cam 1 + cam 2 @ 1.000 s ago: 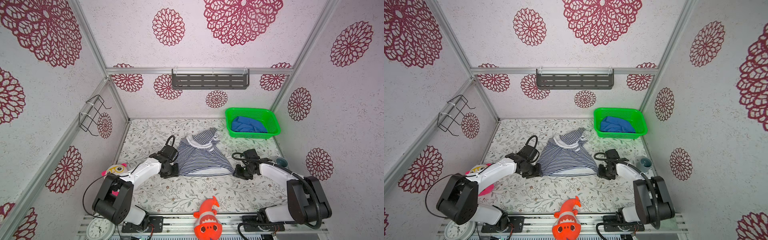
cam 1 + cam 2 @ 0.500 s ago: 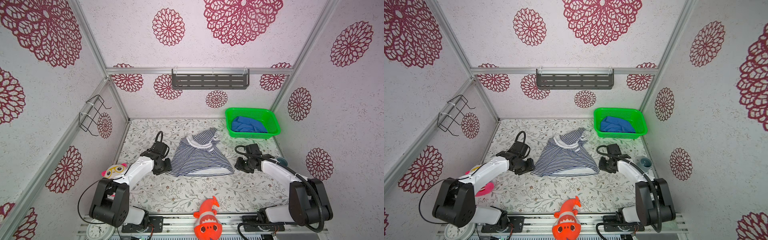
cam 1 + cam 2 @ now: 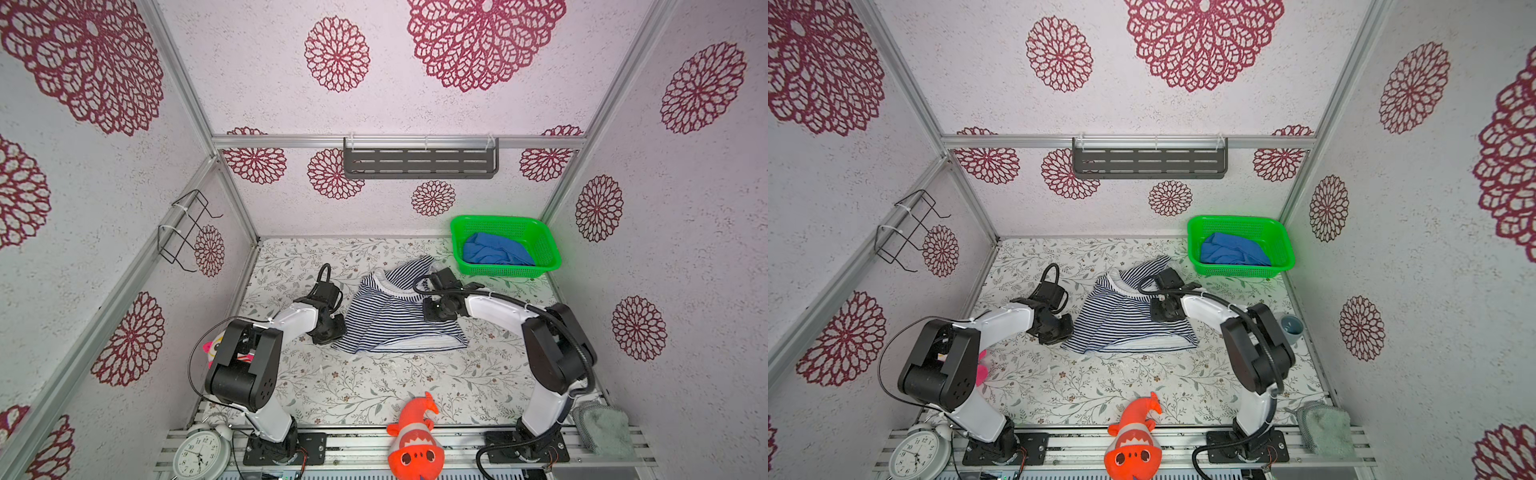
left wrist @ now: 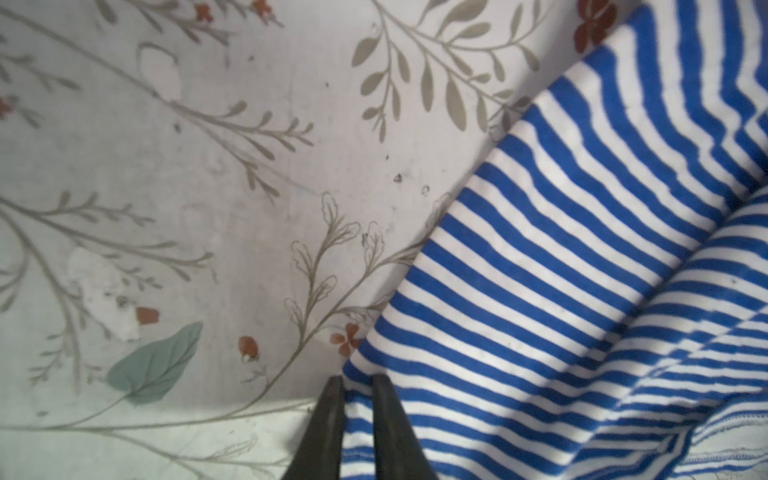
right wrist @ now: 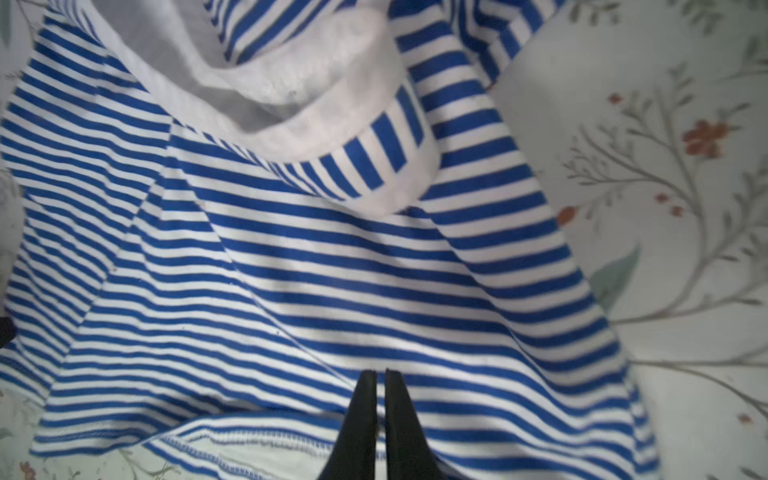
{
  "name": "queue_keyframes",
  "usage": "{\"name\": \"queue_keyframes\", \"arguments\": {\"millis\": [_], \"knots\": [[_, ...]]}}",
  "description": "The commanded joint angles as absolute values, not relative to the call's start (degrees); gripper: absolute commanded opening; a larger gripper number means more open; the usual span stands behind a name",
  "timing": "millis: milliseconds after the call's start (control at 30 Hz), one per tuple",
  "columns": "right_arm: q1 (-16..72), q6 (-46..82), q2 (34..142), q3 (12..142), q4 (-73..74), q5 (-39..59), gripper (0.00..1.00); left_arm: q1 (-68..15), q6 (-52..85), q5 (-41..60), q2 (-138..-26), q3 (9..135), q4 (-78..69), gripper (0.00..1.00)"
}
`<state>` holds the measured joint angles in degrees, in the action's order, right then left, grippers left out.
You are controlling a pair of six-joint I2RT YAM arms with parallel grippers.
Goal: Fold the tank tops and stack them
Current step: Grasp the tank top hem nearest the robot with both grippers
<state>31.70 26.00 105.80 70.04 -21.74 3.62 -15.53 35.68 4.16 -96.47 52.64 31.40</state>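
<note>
Well, the striped tank top (image 3: 395, 320) lies in the middle of the flowered table (image 3: 374, 386). It has thin navy-and-white bands and is rumpled rather than flat: the hem runs along its near edge with white inside showing, and the neck and straps are bunched at the far end. The plain blue tank top (image 3: 494, 251) sits crumpled in the green basket (image 3: 505, 272) at the far right corner. The left gripper (image 4: 357, 380) has its jaws drawn in on the shirt's near left edge, a strip of striped cloth pinched between them. The right gripper (image 5: 380, 374) is moving above the shirt's right side, jaws almost together, with no cloth clamped between the tips.

From above, both grippers' tips are hidden under their own wrists, and the right arm (image 3: 498, 309) covers part of the shirt's right side. A pink toy (image 3: 210, 349) is mostly hidden behind the left arm (image 3: 291, 318).

There is bare table on the near side of the hem as far as the orange fish toy (image 3: 413, 436), and more on the far left. The basket stands close to the shirt's far right strap.
</note>
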Motion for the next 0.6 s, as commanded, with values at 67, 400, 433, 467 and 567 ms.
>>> {"name": "queue_keyframes", "arguments": {"millis": [67,400,433,467,567], "knots": [[32.2,24.2,106.8,72.4,-25.6,3.0,0.07,-15.0,35.9,4.0,-97.1,52.5,29.3,0.1],[32.6,26.2,97.5,58.8,-29.8,2.5,0.07,-14.7,36.7,3.6,-97.4,50.1,27.1,0.03],[32.4,26.3,96.9,57.4,-30.5,1.8,0.07,-14.6,36.9,3.6,-97.6,49.9,26.8,0.02],[32.4,26.3,96.2,56.3,-31.3,1.0,0.07,-14.6,37.0,3.7,-97.8,49.7,26.5,0.01],[32.3,27.0,92.4,52.4,-33.0,-1.8,0.07,-14.6,37.6,3.5,-98.2,49.0,25.6,0.0]]}}
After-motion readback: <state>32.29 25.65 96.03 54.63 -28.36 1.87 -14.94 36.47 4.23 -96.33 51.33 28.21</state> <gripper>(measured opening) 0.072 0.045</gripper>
